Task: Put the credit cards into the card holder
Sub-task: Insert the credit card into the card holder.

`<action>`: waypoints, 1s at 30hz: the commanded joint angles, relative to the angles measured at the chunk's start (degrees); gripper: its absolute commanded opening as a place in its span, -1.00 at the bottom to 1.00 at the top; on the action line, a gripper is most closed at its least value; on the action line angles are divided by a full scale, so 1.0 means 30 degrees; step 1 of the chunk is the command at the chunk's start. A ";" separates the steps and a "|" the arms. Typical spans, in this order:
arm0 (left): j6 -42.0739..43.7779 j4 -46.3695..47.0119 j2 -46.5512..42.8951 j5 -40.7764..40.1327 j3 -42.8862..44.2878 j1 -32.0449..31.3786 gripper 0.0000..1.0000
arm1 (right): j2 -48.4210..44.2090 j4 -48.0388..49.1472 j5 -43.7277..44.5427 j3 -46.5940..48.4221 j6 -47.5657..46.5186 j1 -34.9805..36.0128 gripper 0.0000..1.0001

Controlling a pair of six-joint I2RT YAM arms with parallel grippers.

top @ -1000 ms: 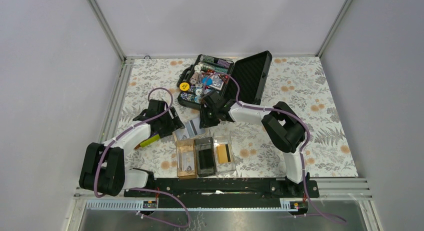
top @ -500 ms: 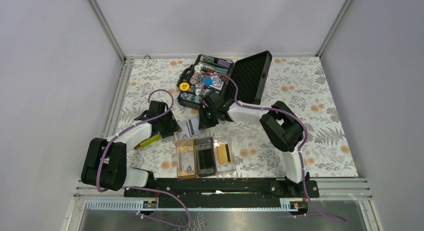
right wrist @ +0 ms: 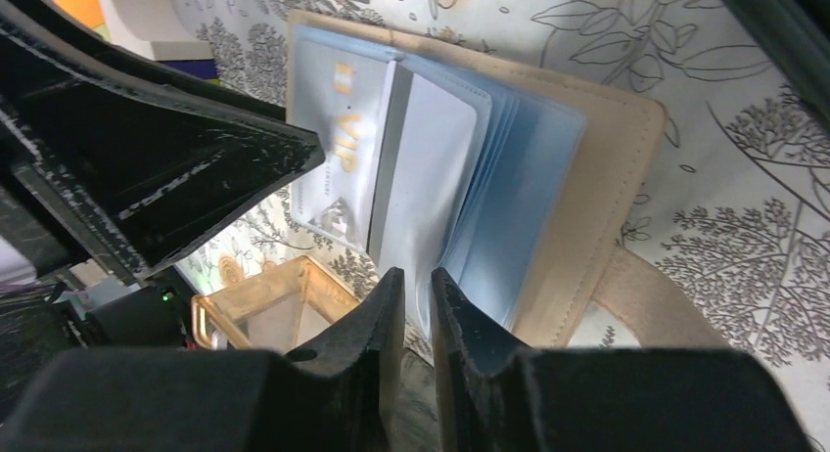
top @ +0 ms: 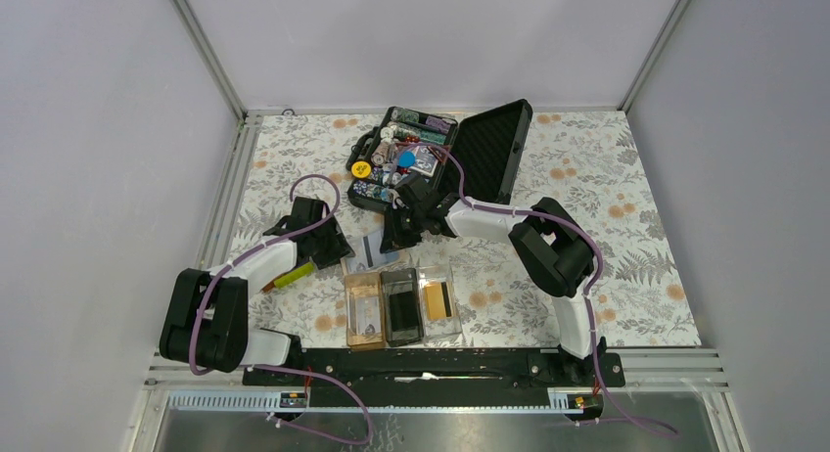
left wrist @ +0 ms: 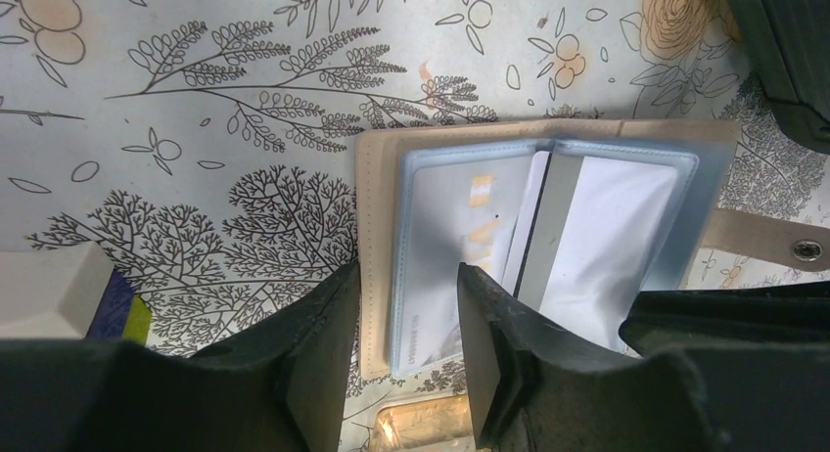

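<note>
Three small boxes stand near the front. A gold credit card (top: pixel 438 298) lies in the clear right box. Just behind them the card holder, a beige wallet (top: pixel 364 248), lies open, with blue plastic sleeves holding pale cards (left wrist: pixel 597 227). My left gripper (left wrist: pixel 409 305) is open, and its fingers straddle the wallet's left cover edge and first sleeve. My right gripper (right wrist: pixel 418 281) stands with only a narrow gap between its jaws, at the lower edge of a raised sleeve page (right wrist: pixel 431 168). The brown box's corner (right wrist: pixel 264 295) shows beside it.
An open black chip case (top: pixel 440 154) full of chips stands behind the wallet. A yellow-green pen-like object (top: pixel 292 274) lies under the left arm. The left gripper's body (right wrist: pixel 147 149) crowds the wallet from the left. The case's edge (left wrist: pixel 783 51) is close on the right.
Both pairs of jaws have narrowed. The right gripper has shifted slightly left and up over the wallet. The left gripper has settled over the wallet's left edge.
</note>
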 commanded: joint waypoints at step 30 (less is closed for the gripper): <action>-0.0313 -0.0875 -0.4093 -0.1678 -0.0076 0.0757 0.34 | -0.0210 -0.1045 0.2858 0.2767 -0.1395 0.1530 -0.33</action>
